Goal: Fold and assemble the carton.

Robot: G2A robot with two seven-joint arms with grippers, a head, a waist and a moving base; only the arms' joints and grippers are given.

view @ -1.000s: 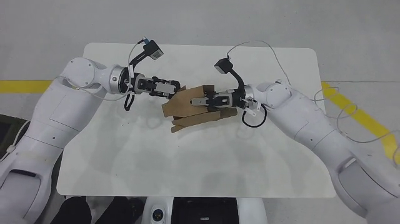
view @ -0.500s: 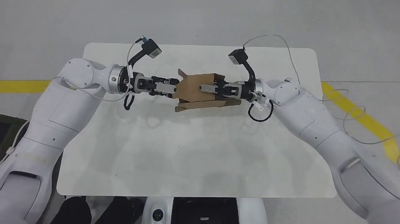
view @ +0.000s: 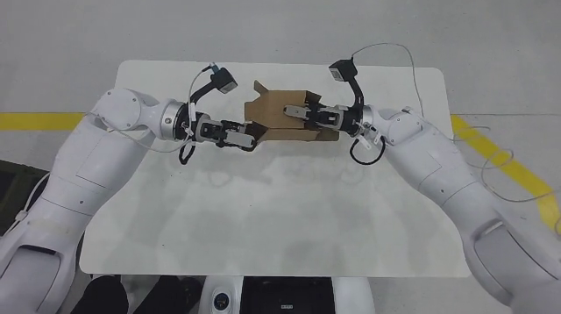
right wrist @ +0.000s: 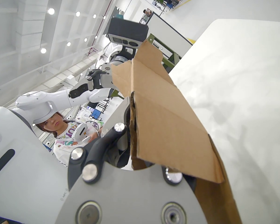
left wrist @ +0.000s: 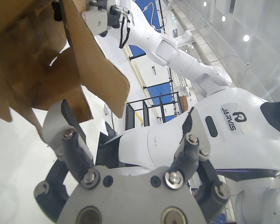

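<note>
I see a plain brown cardboard carton [view: 282, 105] against my white worktop [view: 263, 217]; the pale grey floor [view: 263, 7] around it carries a bright yellow stripe [view: 31, 121].

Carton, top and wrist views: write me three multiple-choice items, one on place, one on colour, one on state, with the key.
1. Where is the carton?
A) on the floor
B) between the left gripper and right gripper, over the white table
C) stacked on another box
2. Its colour?
A) blue
B) white
C) brown
3. Its state?
A) flaps open, interior showing
B) taped shut
C) crushed into a ball
Key: 1 B, the top view shows a gripper at each side of it; 2 C, plain brown cardboard in every view; 3 A, the left wrist view looks into its open end.
</note>
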